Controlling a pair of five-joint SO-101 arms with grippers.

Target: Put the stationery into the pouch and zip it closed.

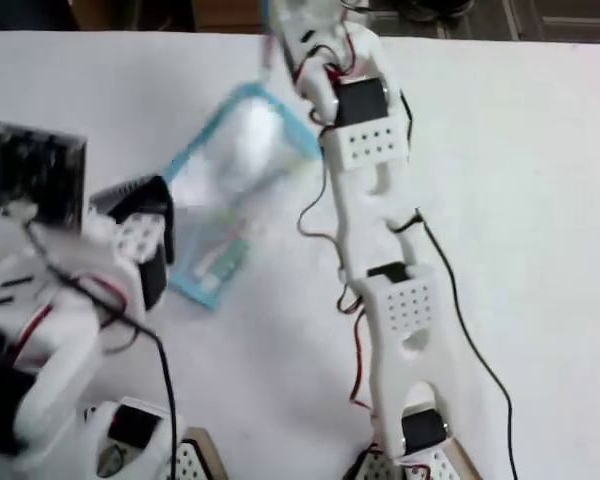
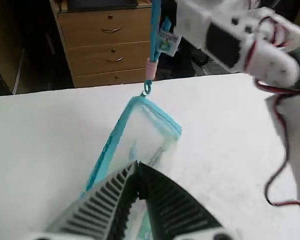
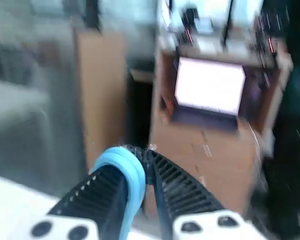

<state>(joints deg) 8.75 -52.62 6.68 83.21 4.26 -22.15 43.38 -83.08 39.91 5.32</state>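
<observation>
The pouch (image 1: 235, 170), translucent with blue trim, is held by the right arm alone, its far end lifted off the white table (image 1: 520, 150). My left gripper (image 1: 168, 232) is shut on nothing, above the pouch; in the left wrist view its black fingers (image 2: 155, 195) are shut in front of the pouch (image 2: 140, 137). A blue strap (image 2: 154, 35) runs up from the zip end of the pouch. My right gripper (image 3: 147, 155) is shut on that strap (image 3: 129, 172), high over the table's far edge (image 1: 277, 32). A pale green item (image 1: 216, 262) shows through the pouch wall.
The right arm (image 1: 395, 300) stretches across the middle of the table from the near edge. A dark square camera board sits on the left arm. A wooden drawer cabinet (image 2: 107, 42) stands beyond the far edge. Bare table lies to the right.
</observation>
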